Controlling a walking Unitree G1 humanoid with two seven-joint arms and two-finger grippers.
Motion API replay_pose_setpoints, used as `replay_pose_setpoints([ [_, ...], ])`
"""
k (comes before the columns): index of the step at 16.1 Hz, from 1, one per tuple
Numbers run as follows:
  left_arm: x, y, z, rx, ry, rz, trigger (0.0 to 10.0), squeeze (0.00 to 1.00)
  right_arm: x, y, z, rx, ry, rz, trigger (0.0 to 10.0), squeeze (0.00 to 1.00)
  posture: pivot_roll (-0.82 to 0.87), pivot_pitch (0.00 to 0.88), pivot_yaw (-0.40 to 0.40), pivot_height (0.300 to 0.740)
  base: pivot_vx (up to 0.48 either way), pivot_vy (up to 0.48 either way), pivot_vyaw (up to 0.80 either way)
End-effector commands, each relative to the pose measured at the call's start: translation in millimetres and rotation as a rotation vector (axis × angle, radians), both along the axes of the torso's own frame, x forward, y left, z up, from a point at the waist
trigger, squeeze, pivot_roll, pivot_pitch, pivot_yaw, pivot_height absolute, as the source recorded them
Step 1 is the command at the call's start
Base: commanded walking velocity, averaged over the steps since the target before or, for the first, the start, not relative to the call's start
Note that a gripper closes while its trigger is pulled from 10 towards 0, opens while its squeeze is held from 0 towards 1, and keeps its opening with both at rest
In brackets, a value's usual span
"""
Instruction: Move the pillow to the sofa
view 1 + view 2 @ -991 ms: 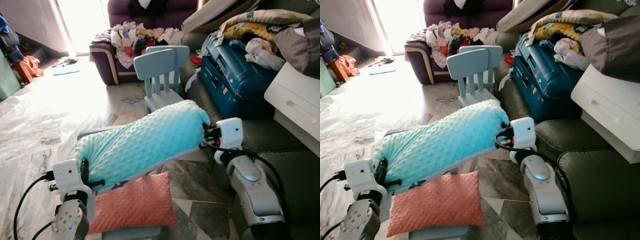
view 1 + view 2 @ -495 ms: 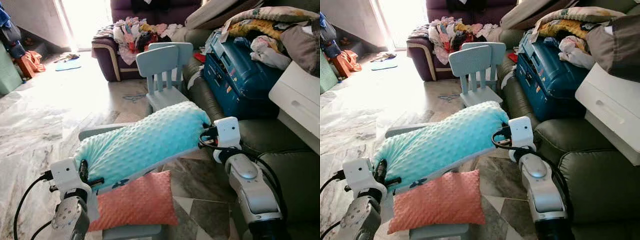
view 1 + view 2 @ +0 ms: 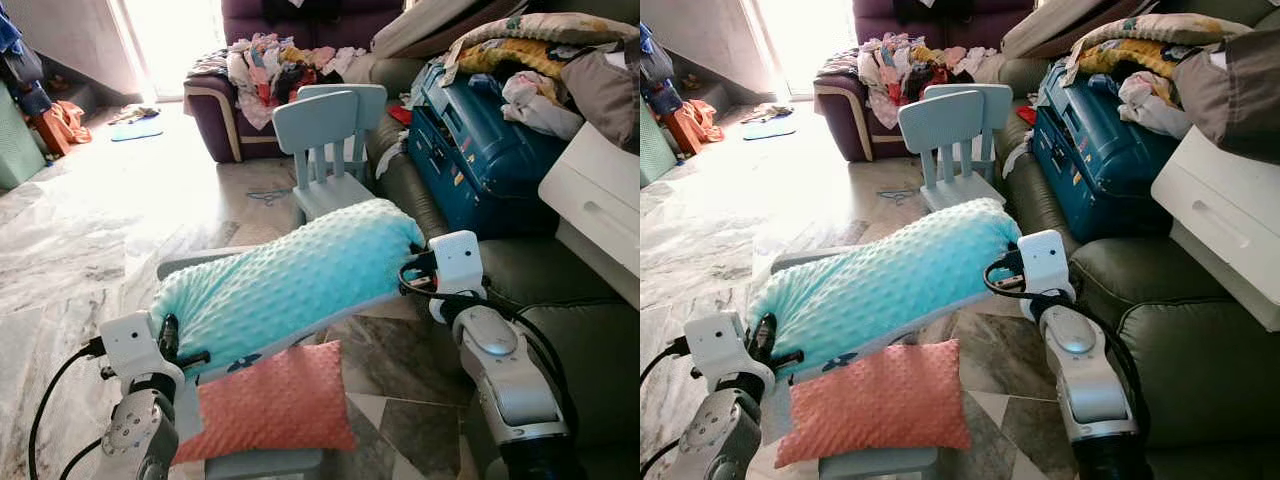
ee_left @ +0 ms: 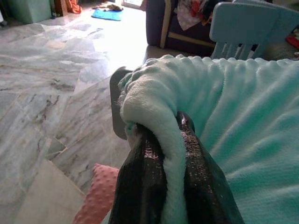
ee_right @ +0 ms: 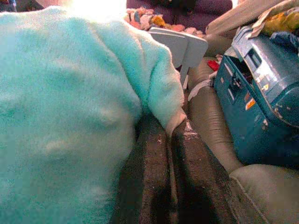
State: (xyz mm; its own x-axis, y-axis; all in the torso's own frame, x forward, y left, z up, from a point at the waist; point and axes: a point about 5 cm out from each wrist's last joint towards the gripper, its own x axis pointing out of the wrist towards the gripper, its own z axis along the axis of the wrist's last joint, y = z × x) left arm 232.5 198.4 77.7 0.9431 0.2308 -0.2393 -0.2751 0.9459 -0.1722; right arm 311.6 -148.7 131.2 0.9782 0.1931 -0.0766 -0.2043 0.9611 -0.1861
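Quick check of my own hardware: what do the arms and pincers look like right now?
Both arms are silver with rounded shells. Each wrist carries a white boxy block with looping black cables. The left pincer and right pincer each have two long, glossy black fingers.

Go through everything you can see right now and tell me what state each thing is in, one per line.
Turquoise pillow: lifted, held by both ends, tilted.
Left pincer: shut on a pillow corner.
Right pincer: shut on the other corner.
Pink cushion: lying flat under the pillow.
Blue suitcase: lying on the green sofa, partly unlatched.
Small blue chair: upright.
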Motion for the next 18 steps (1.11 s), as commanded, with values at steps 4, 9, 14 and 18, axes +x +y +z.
replay_pose_setpoints([
  [4,-0.4,8.1,10,0.000,-0.045,0.033,10.0,0.00,2.0,-10.0,7,0.028,-0.013,-0.081,10.0,0.00,-0.20,0.000,0.050,0.740,0.000,0.000,0.00],
  [9,0.6,4.7,14,-0.005,-0.064,0.021,10.0,0.00,0.4,-12.3,8,0.045,-0.002,-0.045,10.0,0.00,-0.20,0.000,0.049,0.740,0.000,0.000,0.00],
  [14,0.7,0.0,15,-0.009,-0.074,0.001,10.0,0.00,-0.5,-11.5,9,0.054,-0.002,-0.029,10.0,0.00,-0.20,0.000,0.046,0.740,0.000,0.000,0.00],
  [18,-0.6,-0.6,12,-0.024,-0.067,0.001,10.0,0.00,-0.6,-12.1,9,0.056,0.002,-0.025,10.0,0.00,-0.21,0.000,0.042,0.740,0.000,0.000,-0.25],
])
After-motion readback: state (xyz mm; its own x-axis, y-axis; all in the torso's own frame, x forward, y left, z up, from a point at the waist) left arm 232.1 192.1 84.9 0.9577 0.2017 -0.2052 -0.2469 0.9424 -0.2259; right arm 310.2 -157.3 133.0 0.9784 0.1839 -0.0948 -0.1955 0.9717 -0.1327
